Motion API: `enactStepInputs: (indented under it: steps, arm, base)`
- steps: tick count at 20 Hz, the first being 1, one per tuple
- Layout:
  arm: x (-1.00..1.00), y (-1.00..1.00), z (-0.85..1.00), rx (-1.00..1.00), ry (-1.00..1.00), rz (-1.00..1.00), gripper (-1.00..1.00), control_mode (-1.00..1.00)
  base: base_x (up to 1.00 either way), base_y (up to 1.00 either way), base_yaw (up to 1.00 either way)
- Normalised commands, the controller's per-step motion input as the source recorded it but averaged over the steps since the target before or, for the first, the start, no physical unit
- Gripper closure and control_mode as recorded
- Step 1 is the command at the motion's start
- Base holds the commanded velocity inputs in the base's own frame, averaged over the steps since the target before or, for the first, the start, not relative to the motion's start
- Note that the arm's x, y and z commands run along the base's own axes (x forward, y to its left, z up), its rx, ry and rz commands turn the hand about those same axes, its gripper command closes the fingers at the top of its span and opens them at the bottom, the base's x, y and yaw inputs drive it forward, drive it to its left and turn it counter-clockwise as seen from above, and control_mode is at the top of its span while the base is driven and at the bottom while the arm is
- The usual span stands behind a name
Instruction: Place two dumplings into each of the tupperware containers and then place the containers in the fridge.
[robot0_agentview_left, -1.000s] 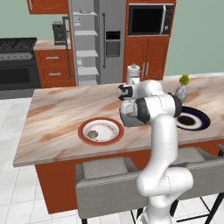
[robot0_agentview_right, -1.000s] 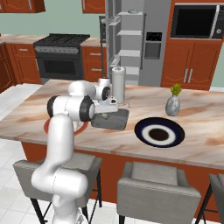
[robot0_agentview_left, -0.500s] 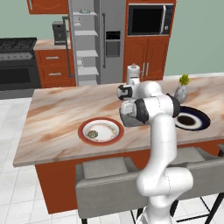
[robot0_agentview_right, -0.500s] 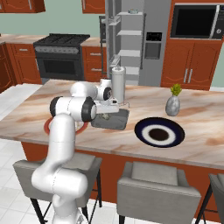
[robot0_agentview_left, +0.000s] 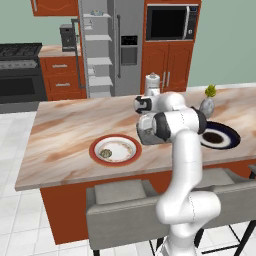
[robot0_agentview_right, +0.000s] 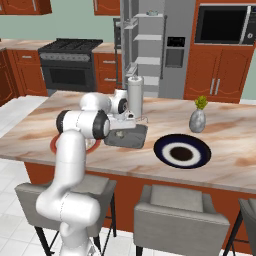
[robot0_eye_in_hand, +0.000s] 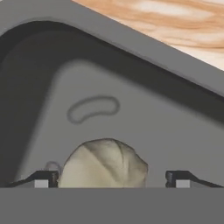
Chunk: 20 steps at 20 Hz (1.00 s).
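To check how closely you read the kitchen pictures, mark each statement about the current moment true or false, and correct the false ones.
1. A dumpling lies inside the dark grey container. True.
2. The end effector is clamped shut on the dumpling. False: its tips stand apart on either side of it.
3. The red-rimmed plate holds a dumpling. True.
4. The fridge door is closed. False: it stands open, shelves showing.
5. The dark blue plate sits on the stove. False: it sits on the island counter.
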Motion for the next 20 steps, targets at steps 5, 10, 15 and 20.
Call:
enactStepInputs:
  steps: [5, 10, 15, 20]
  arm:
    - [-0.55, 0.26, 0.43, -0.01, 0.0, 0.0, -1.0, -1.0]
    - [-0.86, 0.28, 0.48, 0.0, 0.0, 0.0, -1.0, -1.0]
    - [-0.92, 0.46, 0.24, -0.01, 0.0, 0.0, -1.0, -1.0]
    - [-0.43, 0.97, 0.0, -0.04, 0.01, 0.04, -1.0, -1.0]
  base:
    - [0.0, 0.0, 0.0]
    - [0.0, 0.0, 0.0]
    - [0.0, 0.0, 0.0]
    - [0.0, 0.0, 0.0]
